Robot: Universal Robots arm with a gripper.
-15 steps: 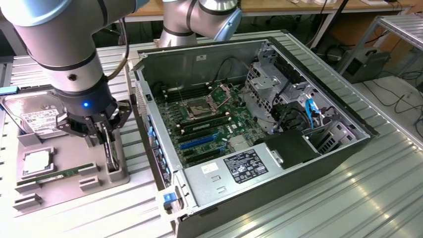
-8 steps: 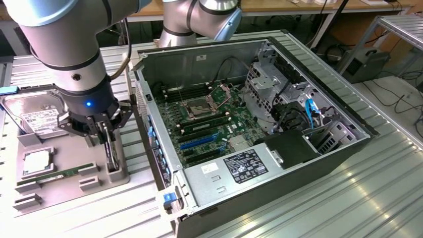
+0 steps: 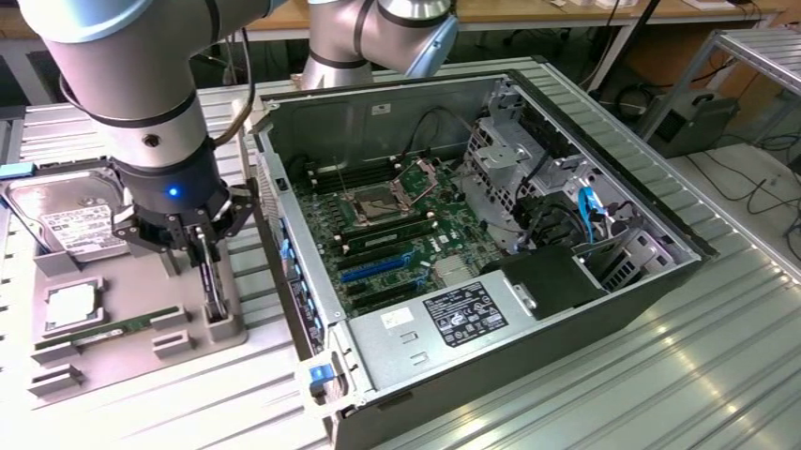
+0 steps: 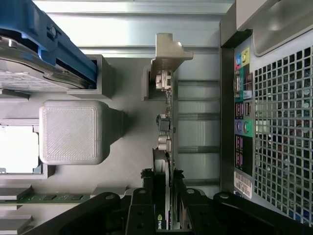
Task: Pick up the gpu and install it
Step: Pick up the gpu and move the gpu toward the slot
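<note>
Two gripper pads [image 4: 147,182] flush against upright gpu [image 4: 164,156], computer case [image 4: 227,98] wall just beside.

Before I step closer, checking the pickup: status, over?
Gripper down at top edge of gpu. Card upright in gray holder, beside open case. Nothing blocking seen.

My arm [image 3: 138,84] drops steeply over the desk [image 3: 701,375] at the exterior view's left, wrist pointing straight down. My gripper [image 3: 206,267] has its fingers [image 4: 143,205] pressed against both faces of the gpu [image 4: 165,161].
</note>
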